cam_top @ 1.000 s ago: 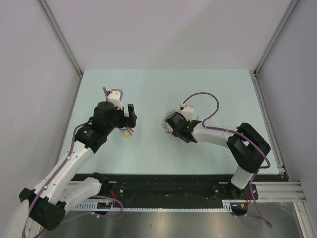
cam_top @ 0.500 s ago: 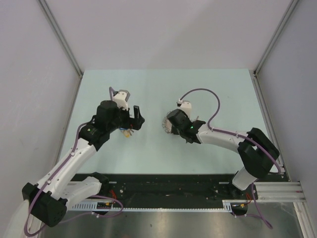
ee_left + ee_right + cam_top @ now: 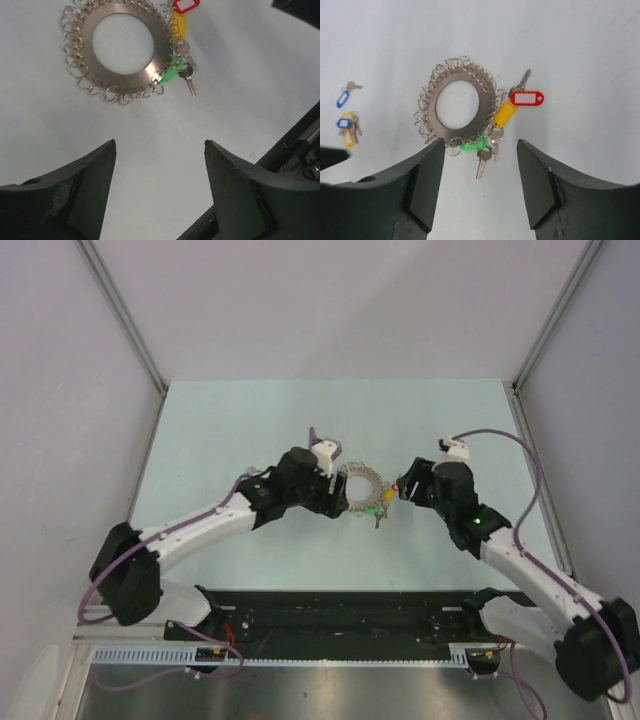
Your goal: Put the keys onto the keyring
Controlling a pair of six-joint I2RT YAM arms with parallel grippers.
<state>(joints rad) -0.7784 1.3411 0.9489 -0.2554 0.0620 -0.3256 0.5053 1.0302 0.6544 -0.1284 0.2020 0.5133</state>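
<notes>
Right now the pale green table (image 3: 240,420) carries everything, and the two arms meet over its middle in the top view: the left arm (image 3: 200,528) slants in from the lower left, the right arm (image 3: 520,560) from the lower right. The left gripper (image 3: 160,145) has its fingers spread wide, with only bare tabletop between them. The right gripper (image 3: 480,144) is spread apart too and grips nothing. Between the two, flat on the table at the centre of the top view, lies the keyring (image 3: 457,135), a metal disc with a round hole, fringed all round with small wire rings and touched by neither gripper. At the left edge of the right wrist view, well apart from it, sit the loose keys (image 3: 347,127), one blue-tagged, the others bunched with blue and yellow tags. On the ring's right side there hang a red tag (image 3: 526,98), a yellow tag (image 3: 504,114) and a green tag (image 3: 474,145), with a silver key (image 3: 481,167) just below the green one.
</notes>
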